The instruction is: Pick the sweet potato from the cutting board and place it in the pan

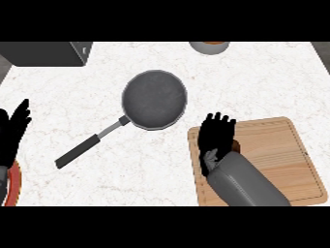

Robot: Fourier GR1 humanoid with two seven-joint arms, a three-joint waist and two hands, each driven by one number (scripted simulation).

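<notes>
At the left edge of the bench, the left hand rests with its fingers straight and apart, pointing up and holding nothing; just below it a red rim, perhaps of a plate, shows beside the forearm. A dark grey box stands at the far left corner. Near the middle lies the pan, a round grey pan with nothing in it, its dark handle running down and to the left. A bowl is cut off by the far edge, a little right of the pan. Further right, the right hand lies over the far-left part of the cutting board, and only 1 small orange-brown sliver of the sweet potato shows at the hand's right side; the rest is hidden beneath it. Whether this hand is clamped on the sweet potato or only set over it, I cannot tell. The step in hand looks like the pick: the sweet potato is on the board and the pan is unfilled. The next move, as I judge it, calls for a sure hold, a lift off the board, then a short carry up and to the left, over the pan's near rim, before letting go inside it.
</notes>
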